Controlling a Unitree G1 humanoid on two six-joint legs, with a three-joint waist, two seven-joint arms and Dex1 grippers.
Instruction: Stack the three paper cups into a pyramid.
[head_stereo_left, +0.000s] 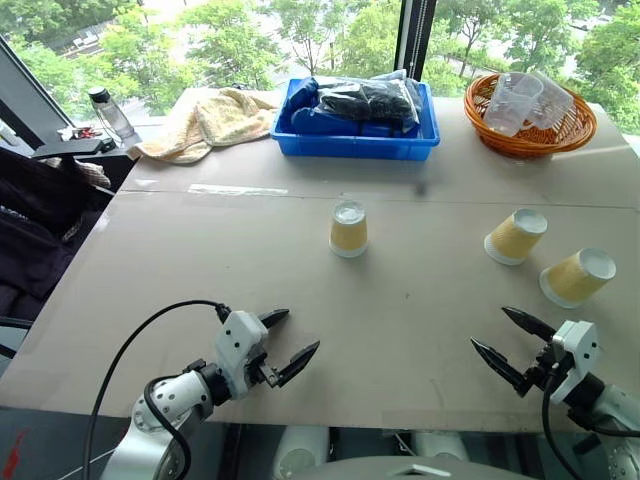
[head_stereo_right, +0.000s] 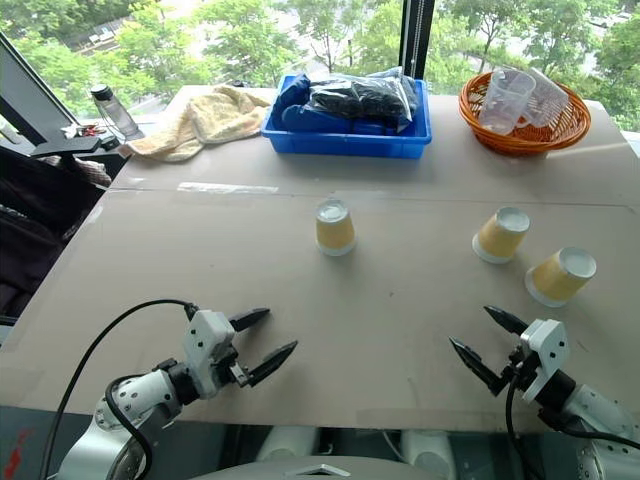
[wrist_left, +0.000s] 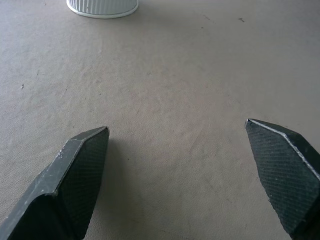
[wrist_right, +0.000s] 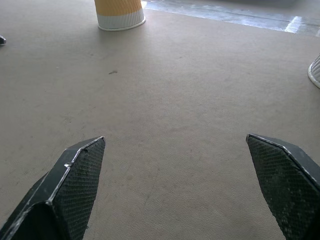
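So I'm sitting here driving this thing remotely and both arms are hovering low over the near edge of the table. The left gripper is hanging around 7 o'clock with its fingers spread wide, grasping nothing. The right gripper is sitting around 5 o'clock, equally released and empty.

The three paper cups are all standing upside down, two of them close together, nothing stacked. The middle cup is sitting dead center, the second cup is out at 3 o'clock, and the third cup is near it, around 4 o'clock.

At 12 o'clock a blue bin is holding bagged dark stuff, with a wicker basket at 1 o'clock and a towel at 11.
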